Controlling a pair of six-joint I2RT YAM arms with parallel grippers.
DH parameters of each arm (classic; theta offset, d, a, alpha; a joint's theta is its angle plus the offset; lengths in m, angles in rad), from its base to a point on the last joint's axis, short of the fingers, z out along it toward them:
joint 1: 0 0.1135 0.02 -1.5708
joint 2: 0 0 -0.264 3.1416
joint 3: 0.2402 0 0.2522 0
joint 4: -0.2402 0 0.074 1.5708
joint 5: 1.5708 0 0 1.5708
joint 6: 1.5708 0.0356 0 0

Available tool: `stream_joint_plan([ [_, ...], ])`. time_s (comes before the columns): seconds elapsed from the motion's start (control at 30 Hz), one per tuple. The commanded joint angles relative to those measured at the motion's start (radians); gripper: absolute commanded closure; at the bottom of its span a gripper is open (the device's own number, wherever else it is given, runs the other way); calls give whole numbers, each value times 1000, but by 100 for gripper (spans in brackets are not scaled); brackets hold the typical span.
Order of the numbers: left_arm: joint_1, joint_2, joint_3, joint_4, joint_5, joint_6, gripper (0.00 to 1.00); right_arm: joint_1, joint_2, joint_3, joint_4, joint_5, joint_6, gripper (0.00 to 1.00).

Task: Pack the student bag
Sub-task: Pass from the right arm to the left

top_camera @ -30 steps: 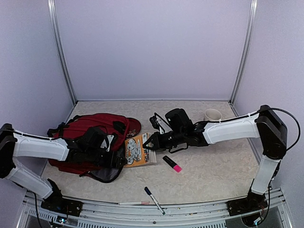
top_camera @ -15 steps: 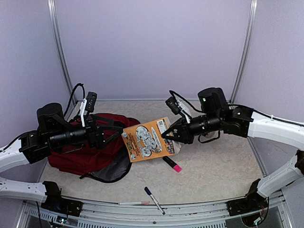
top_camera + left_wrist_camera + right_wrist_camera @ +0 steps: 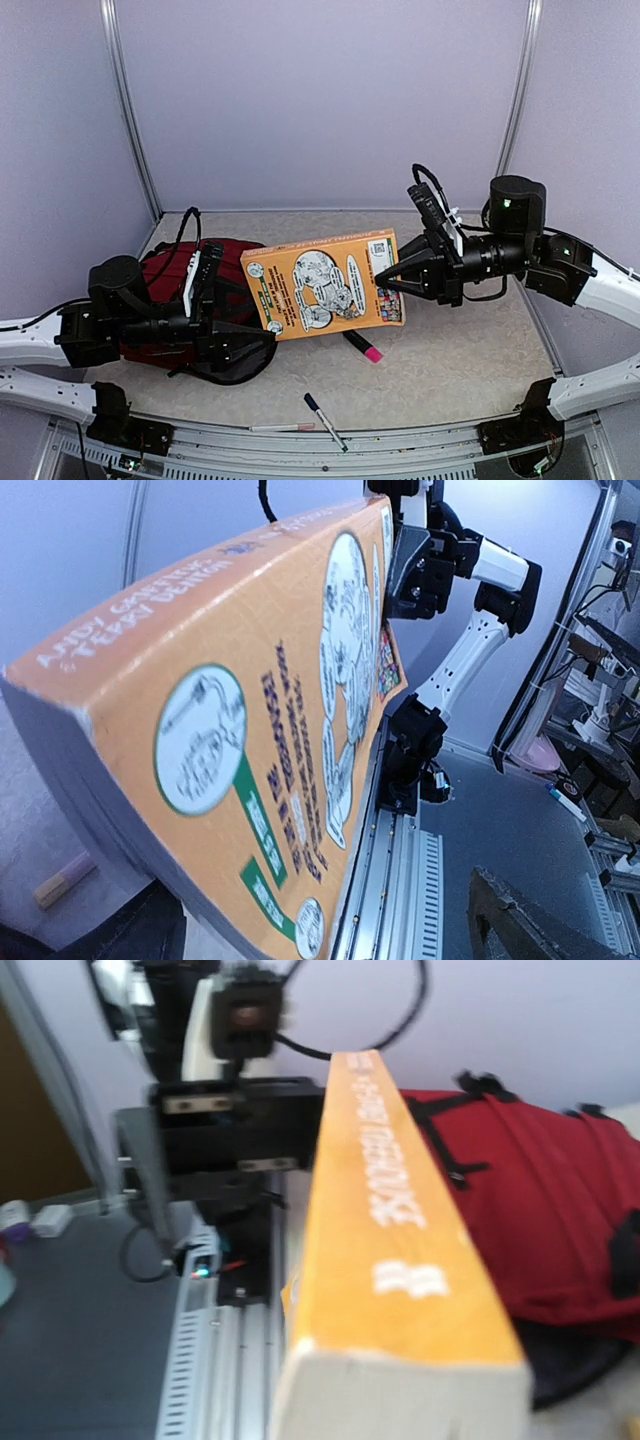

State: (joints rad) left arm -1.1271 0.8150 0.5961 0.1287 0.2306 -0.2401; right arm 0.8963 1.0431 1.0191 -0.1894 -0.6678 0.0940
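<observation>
Red student bag (image 3: 560, 1220) beneath left gripper (image 3: 245, 340), right gripper (image 3: 395, 275) holding book (image 3: 325, 280)

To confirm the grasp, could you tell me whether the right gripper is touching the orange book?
Touching. The top external view shows the right gripper pinching the right edge of the orange book.

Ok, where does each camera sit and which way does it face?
Top external: above and behind the bases, looking down on the table; both arms show, left hand open, right hand gripping the orange book near the student bag.
Left wrist: faces right at the book's cover; own fingers at the bottom, right arm beyond.
Right wrist: faces left along the book's edge; own fingers unseen; left arm and student bag behind.
Shared: all see the book; the wrist views face each other.
</observation>
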Motion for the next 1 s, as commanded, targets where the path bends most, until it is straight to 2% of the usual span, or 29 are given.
stream_joint_plan([
  [0.0, -30, 71, 29, 174, 22, 36, 5, -1, -31, -2, 163, -155, -12, 100],
  [0.13, -57, 122, 77, 209, -3, 63, 7, -1, -45, -16, 207, -212, -1, 100],
  [0.23, -81, 130, 76, 301, 26, 64, 17, 0, -49, -20, 210, -206, -6, 100],
  [0.3, -103, 129, 76, 321, 27, 84, 33, -3, -47, -23, 209, -206, -7, 100],
  [0.37, -118, 123, 70, 323, 9, 98, 55, -2, -49, -24, 207, -210, -5, 100],
  [0.4, -121, 121, 68, 325, -1, 98, 70, -2, -49, -27, 208, -211, -5, 100],
  [0.43, -125, 117, 66, 328, -9, 95, 91, -2, -50, -28, 208, -210, -5, 100],
  [0.47, -126, 113, 64, 328, -16, 91, 100, -2, -53, -29, 207, -206, -6, 100],
  [0.83, -150, 59, 34, 360, -68, 92, 100, -4, -103, -45, 148, -105, -32, 98],
  [0.87, -156, 55, 35, 362, -73, 100, 100, -4, -110, -45, 129, -77, -42, 91],
  [0.9, -162, 50, 36, 361, -83, 112, 100, -4, -121, -46, 110, -47, -55, 80],
  [0.93, -169, 44, 36, 357, -98, 123, 100, -6, -136, -48, 87, -13, -68, 65],
  [0.97, -176, 38, 35, 355, -114, 134, 100, -6, -149, -51, 69, 25, -79, 53],
])
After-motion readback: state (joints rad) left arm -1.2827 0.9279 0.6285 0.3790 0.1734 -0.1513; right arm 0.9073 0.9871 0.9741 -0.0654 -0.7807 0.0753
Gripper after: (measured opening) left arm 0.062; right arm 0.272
